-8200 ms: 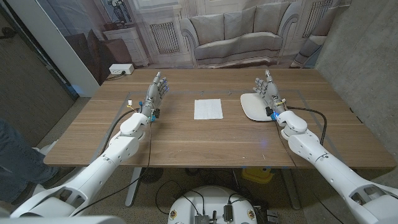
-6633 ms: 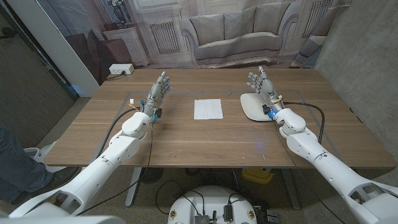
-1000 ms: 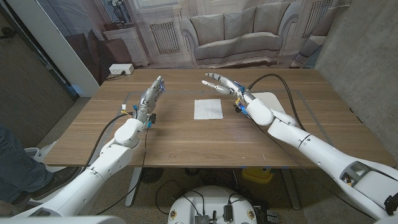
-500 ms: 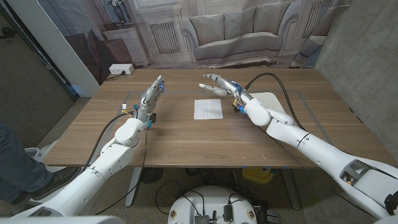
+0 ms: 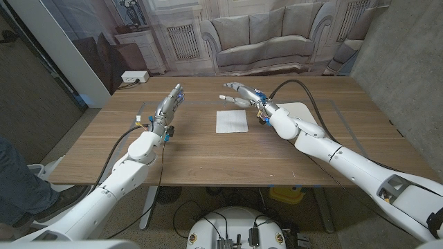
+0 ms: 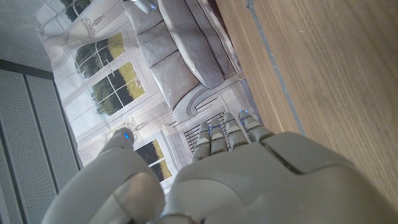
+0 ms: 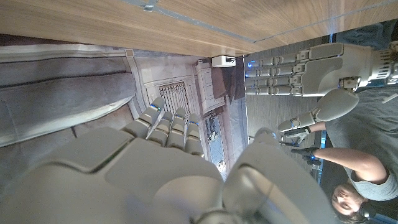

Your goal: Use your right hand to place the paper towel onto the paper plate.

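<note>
- The right hand (image 5: 243, 95) is out over the table (image 5: 208, 149), just past the far edge of the towel (image 5: 231, 121) and a bit right of its middle. Fingers are spread wide and reaching left, nothing in them.
- That hand is hanging above the wood, not touching it. It isn't touching the towel.
- The towel is a white square lying flat around the middle of the table, between the two arms.
- The plate (image 5: 296, 113) sits to the right of the towel. The right forearm crosses over it and hides a good chunk, so you only see its right side.
- The left hand (image 5: 169, 104) is well off to the left of the towel, fingers straight, close together and pointing to the far side, holding nothing.
- The right wrist view catches the left hand too, with a person (image 7: 348, 180) behind it at the edge.
</note>
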### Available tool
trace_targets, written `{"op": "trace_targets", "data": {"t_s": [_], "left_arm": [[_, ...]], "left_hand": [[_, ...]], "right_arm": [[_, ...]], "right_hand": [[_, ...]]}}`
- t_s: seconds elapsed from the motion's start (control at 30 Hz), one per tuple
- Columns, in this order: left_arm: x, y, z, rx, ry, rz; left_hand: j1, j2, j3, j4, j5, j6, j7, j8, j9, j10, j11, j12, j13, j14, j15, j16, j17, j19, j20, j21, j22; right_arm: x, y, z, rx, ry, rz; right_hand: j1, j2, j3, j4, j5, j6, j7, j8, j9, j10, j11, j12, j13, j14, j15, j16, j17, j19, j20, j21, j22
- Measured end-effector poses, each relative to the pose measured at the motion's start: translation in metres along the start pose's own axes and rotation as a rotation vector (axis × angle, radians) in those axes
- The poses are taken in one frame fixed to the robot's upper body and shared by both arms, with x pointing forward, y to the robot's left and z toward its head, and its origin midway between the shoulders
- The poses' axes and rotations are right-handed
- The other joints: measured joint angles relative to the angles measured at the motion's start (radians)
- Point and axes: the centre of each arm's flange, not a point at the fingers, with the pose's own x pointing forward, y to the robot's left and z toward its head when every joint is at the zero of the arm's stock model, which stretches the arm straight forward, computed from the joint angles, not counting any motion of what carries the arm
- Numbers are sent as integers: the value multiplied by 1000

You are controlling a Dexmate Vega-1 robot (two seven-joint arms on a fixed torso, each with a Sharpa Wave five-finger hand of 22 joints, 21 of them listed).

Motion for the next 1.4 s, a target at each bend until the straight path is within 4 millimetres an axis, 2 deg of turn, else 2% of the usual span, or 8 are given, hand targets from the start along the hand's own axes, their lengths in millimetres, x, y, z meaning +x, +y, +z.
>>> {"op": "trace_targets", "data": {"t_s": [1.4], "left_arm": [[-7, 3, -1, -14, -12, 16]], "left_hand": [[5, 5, -4, -4, -4, 9, -2, 0, 0, 4, -4, 1, 0, 0, 0, 0, 0, 0, 0, 0, 0]], "right_arm": [[12, 17, 9, -207, 19, 69]], "right_hand": [[24, 13, 10, -21, 0, -6, -6, 0, 0, -4, -4, -6, 0, 0, 0, -7, 0, 0, 0, -23, 0]]}}
